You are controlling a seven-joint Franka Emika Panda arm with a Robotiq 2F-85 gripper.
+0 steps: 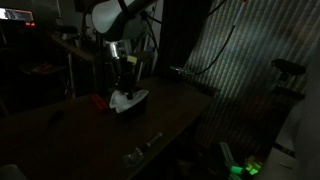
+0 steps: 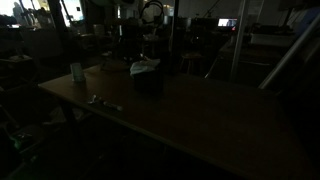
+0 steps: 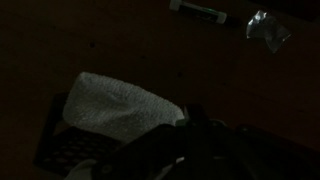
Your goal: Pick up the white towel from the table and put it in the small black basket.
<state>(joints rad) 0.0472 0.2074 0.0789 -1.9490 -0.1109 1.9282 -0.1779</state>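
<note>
Progress, by the look of things: pickup done, delivery nearly so, release not yet made.

In an exterior view: white towel off the tabletop and bunched on top of the small black basket, at 6 o'clock directly beneath the gripper. Small red object just beside the basket at 9 o'clock. Too dark here to read the jaws.

In an exterior view: white towel heaped above the rim of the small black basket rather than sunk inside, so judged to be resting on the opening or hanging just over it. Pale cup well apart at 9 o'clock of the basket. Bits of hardware near the tabletop edge at 7 o'clock.

In the wrist view: white towel lying across the mesh wall of the small black basket, its 3 o'clock end running straight into the dark gripper at 5 o'clock of the picture. Jaws clenched tight, apparently pinching that end of the cloth, though gloom hides the contact itself. Crumpled shiny scrap and pale bar on the tabletop toward 1 o'clock, well apart from the basket.

Left to do, as judged: lower a touch, let go, check that the cloth drops inside instead of draping over the rim.
</note>
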